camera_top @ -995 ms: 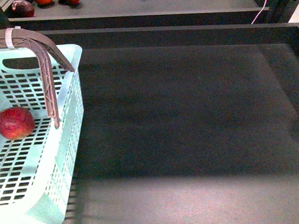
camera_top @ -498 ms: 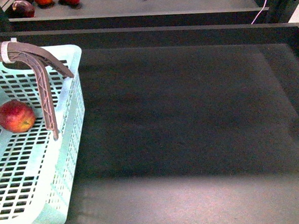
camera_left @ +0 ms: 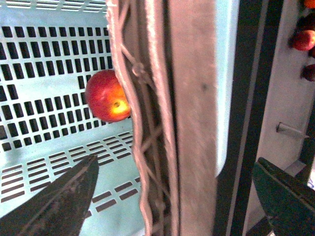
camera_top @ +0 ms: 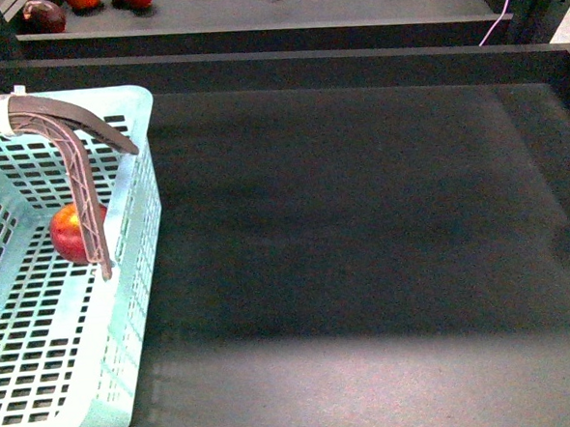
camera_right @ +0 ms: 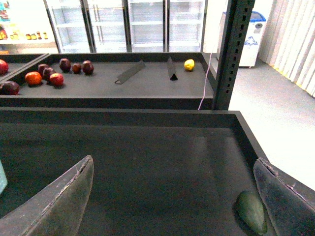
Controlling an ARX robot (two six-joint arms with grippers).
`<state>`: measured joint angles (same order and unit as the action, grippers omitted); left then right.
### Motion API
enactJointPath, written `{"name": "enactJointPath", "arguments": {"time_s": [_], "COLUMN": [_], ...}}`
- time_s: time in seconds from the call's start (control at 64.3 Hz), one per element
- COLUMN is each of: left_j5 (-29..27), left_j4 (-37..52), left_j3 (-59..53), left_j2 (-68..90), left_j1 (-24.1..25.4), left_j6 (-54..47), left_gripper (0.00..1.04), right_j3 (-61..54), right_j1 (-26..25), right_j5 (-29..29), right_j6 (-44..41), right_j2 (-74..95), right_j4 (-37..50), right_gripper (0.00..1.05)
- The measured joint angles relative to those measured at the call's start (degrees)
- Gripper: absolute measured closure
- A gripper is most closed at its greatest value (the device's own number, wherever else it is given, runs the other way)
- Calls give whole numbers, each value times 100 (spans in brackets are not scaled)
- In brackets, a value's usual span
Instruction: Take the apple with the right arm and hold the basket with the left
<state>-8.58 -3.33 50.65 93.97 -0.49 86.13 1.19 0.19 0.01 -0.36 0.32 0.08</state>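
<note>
Left gripper (camera_left: 172,196) straddles the brownish-mauve ribbed handle (camera_left: 167,108), fingers (camera_left: 59,196) spread, contact unclear. Right gripper (camera_right: 172,196) hangs open, empty. Round red apple (camera_top: 73,231) lies inside the mint-blue lattice basket (camera_top: 137,242), stem dimple sideways.

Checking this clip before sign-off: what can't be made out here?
- Apple: front view, right part behind the handle; left wrist view, handle covers one edge.
- Basket: front view, left side cut off by the frame.
- Left gripper: whether it presses the handle, unclear.
- Green thing: right wrist view, too dim to name.

No readable text, labels — none legible
</note>
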Motion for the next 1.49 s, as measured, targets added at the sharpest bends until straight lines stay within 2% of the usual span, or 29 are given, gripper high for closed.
{"name": "enactJointPath", "arguments": {"time_s": [0.202, 0.404, 0.529, 0.544, 0.591, 0.622, 0.638, 0.669, 0.715, 0.762, 0.855, 0.933, 0.964, 1.011, 1.042, 1.493], "left_j5": [-114, -544, -529, -455, -9, 199, 221, 304, 343, 389, 433, 485, 743, 835, 837, 859], "left_j4": [-328, -688, -632, -479, 964, 2144, 2411, 3309, 4129, 4590, 4802, 4809, 4806, 4804, 4798, 4030], "left_j3": [-26, -105, -149, -210, -802, -1333, -1464, -1923, -2352, -2632, -3047, -3373, -3517, -3674, -3755, -4634], "left_j2": [-833, -1853, -1912, -1915, -2006, -2092, -2114, -2218, -2385, -2581, -2964, -3185, -3303, -3460, -3563, -5217], "left_j1": [-219, -686, -710, -699, -629, -588, -579, -553, -518, -470, -385, -334, -208, -74, -26, 28], "left_j6": [-118, -223, -280, -509, -1449, -2680, -2822, -3963, -5298, -6500, -7718, -8170, -8286, -8380, -8397, -8531], "left_gripper": [7, 7, 8, 9, 17, 24, 26, 33, 42, 51, 69, 83, 90, 99, 102, 101], "right_j3": [2, 2, 2, 2, 2, 2, 2, 2, 2, 2, 0, 2, 2, 2, 0, 2], "right_j1": [0, 0, 0, 0, 0, 0, 0, 0, 0, 0, 0, 0, 0, 0, 0, 0], "right_j5": [0, 0, 0, 0, 0, 4, 2, 2, 2, 4, 4, 4, 4, 2, 7, 7], "right_j6": [0, 0, 0, 0, 0, 0, 0, 0, 0, 0, 0, 0, 0, 0, 0, 0], "right_j2": [0, 0, 0, 0, 0, 0, 0, 0, 0, 0, 0, 0, 0, 0, 0, 0], "right_j4": [0, 0, 0, 0, 0, 0, 0, 0, 0, 0, 0, 0, 0, 0, 0, 0], "right_gripper": [9, 9, 9, 9, 9, 9, 9, 9, 9, 9, 9, 9, 9, 9, 9, 9]}}
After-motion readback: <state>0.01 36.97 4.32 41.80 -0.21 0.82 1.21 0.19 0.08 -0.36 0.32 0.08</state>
